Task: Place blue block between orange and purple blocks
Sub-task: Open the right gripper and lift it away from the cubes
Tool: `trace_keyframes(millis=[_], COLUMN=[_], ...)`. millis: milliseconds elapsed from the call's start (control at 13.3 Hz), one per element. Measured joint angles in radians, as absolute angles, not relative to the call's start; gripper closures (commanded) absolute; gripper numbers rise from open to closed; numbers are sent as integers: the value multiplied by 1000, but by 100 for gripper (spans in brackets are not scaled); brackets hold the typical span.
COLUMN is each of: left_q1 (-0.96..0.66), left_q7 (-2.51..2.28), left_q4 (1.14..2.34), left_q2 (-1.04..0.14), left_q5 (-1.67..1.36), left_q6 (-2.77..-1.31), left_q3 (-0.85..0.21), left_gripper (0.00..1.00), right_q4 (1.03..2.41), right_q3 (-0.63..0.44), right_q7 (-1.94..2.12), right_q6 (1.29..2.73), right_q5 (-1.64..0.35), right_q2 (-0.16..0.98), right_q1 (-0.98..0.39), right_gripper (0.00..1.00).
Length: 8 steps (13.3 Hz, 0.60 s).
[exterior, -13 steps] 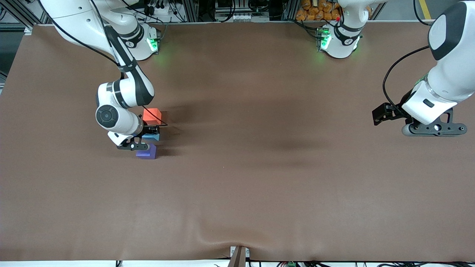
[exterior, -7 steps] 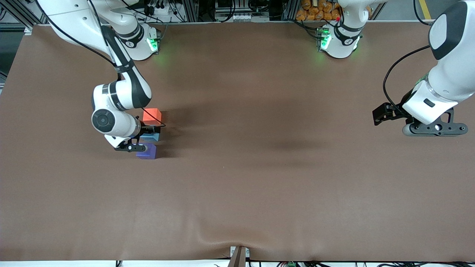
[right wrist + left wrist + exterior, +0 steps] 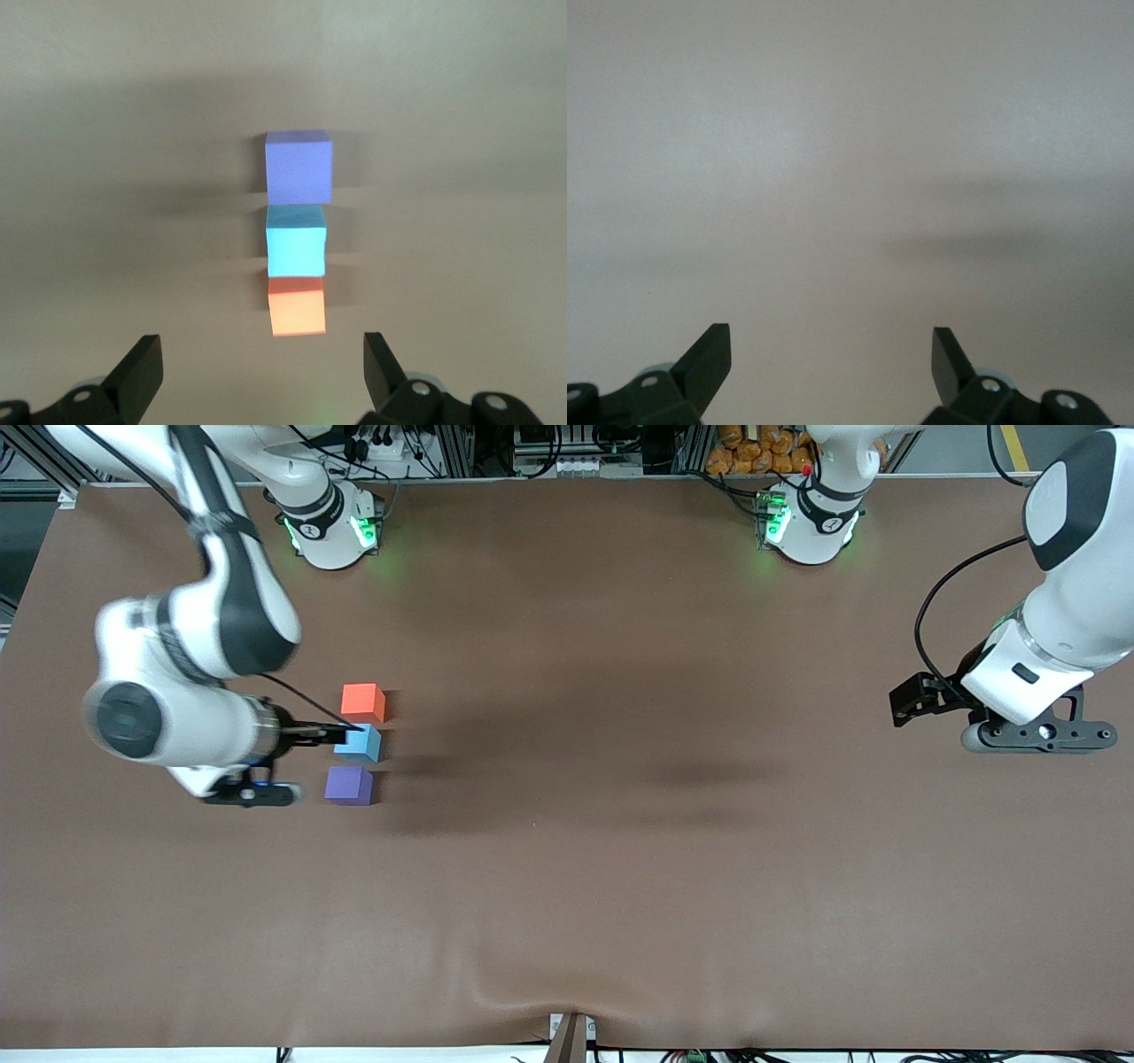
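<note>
Purple block point(image 3: 349, 786) is sitting nearest the camera, blue block point(image 3: 358, 743) just above it in line, orange block point(image 3: 363, 702) farthest. All are resting on the worktop point(image 3: 620, 824).

Right claw point(image 3: 262, 365) is hanging empty, jaws wide, beside the row.

Left claw point(image 3: 831, 354) is waiting, spread wide, empty.

Risk: a low arm swing is liable to clip the row.

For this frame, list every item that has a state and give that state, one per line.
blue block: resting on the table in the gap between the other two cubes, not gripped.
orange block: on the table, farther from the front camera than the blue one.
purple block: on the table, nearest the front camera of the three.
right gripper: open, empty, raised beside the row.
left gripper: open, empty, waiting at its own end of the table.
</note>
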State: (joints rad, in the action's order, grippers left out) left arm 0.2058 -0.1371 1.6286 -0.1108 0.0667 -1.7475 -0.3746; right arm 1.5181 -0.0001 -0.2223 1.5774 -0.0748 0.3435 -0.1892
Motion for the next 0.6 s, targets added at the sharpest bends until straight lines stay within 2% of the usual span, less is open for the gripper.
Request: trace_keyframes(millis=[226,603], left_q1=[206,206], left_q7=[-137,-137], left_q4=[1627,1626], left_q2=[-112,-113], left_q5=[67,67], left_q6=[-1749,-1751], left_q3=[-375,-374], left_gripper=[0,0], right_q4=[1335,1128], right_q3=[0,20], right_q7=[-218,-208], right_q6=[1446,1231], right_q5=[-75,-85], right_q2=[343,331], right_q1=[-129,-95], right_gripper=[0,0])
